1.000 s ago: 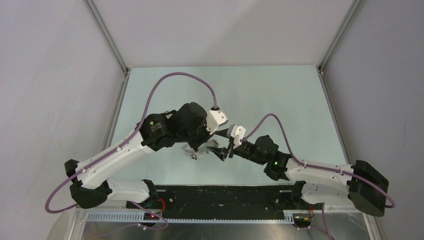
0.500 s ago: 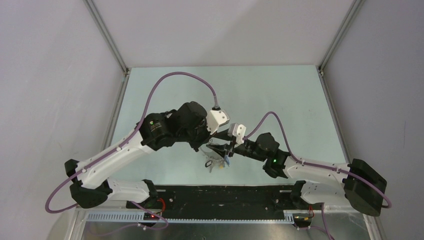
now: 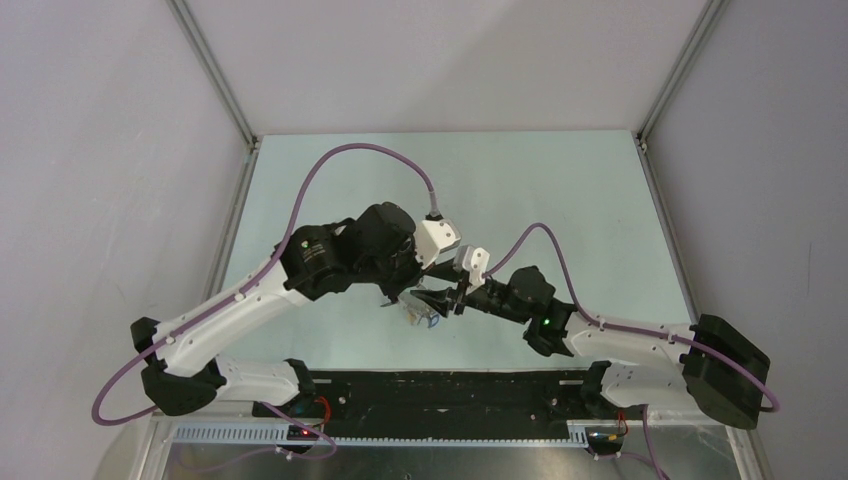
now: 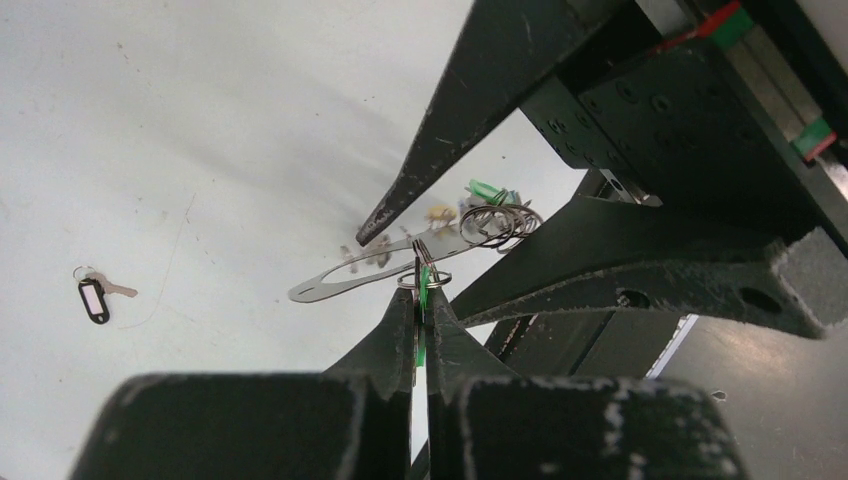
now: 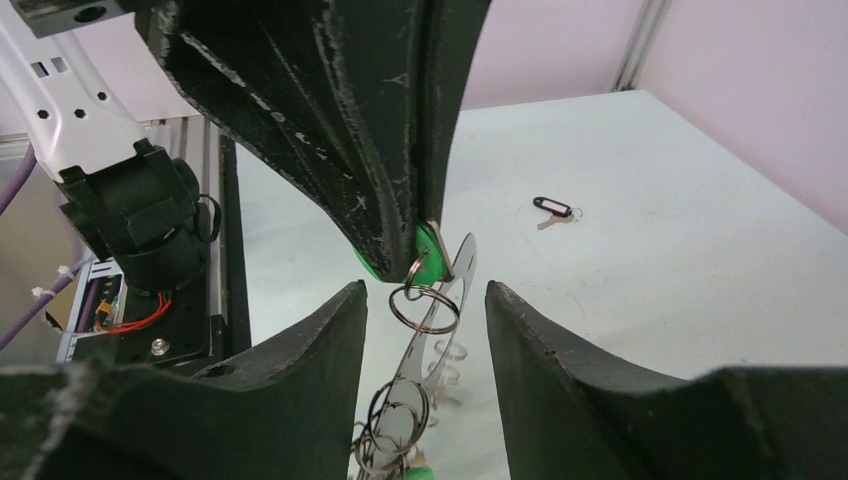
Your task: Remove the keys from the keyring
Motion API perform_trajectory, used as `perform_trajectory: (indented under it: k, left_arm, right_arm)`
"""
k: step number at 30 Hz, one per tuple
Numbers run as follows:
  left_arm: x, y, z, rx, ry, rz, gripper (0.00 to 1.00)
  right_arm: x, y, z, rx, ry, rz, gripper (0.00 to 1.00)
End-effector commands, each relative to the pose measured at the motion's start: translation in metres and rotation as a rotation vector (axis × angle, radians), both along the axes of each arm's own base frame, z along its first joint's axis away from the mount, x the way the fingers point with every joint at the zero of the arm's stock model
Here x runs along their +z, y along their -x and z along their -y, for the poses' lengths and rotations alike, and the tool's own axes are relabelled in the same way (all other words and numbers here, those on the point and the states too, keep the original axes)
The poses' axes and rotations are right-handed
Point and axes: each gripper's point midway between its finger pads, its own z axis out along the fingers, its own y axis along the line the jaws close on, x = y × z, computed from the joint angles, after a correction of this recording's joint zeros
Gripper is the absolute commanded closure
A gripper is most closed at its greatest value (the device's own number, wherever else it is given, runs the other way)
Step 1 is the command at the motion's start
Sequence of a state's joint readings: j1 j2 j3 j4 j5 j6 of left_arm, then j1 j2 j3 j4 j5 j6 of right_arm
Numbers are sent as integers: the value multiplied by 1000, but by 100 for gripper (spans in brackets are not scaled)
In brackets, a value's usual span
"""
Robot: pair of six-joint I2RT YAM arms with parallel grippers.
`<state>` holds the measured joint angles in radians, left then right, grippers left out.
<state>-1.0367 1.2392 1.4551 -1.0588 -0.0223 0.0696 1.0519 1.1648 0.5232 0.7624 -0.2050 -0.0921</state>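
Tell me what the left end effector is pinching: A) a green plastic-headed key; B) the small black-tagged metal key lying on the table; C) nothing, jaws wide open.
A: the left end effector is shut on the green plastic-headed key; the small black-tagged metal key lies alone on the table.

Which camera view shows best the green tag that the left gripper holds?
Right wrist: the green tag shows its round face below the left gripper. Left wrist shows only its thin edge; the top view, nothing clear.
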Motion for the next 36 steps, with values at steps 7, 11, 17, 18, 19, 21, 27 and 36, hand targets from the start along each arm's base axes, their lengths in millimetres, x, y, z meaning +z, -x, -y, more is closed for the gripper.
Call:
perform_trajectory:
  k: [7, 11, 17, 18, 19, 21, 27, 36]
  left_arm:
    - [26, -5, 11, 0, 81, 41, 100]
    - [26, -6, 9, 9, 77, 47, 100]
    - [25, -8, 6, 34, 91, 22, 100]
    - [24, -10, 4, 47, 92, 19, 100]
    - [23, -7, 6, 36, 97, 3, 100]
    - [22, -7, 6, 33, 105, -15, 100]
    - [11, -5, 8, 26, 127, -105, 100]
    - [2, -9, 9, 28, 174, -184, 100]
  right_arm:
    - [19, -4, 2, -104, -33, 61, 63]
    - [19, -2, 3, -98, -25, 67, 72]
    - [9, 2, 7, -81, 28, 83, 75]
    - [9, 3, 9, -80, 29, 92, 75]
    - [9, 4, 10, -78, 31, 96, 75]
    - [8, 6, 11, -72, 39, 106, 74]
    - [10, 19, 10, -33, 74, 201, 75]
    - [8, 47, 1, 47, 125, 350, 74]
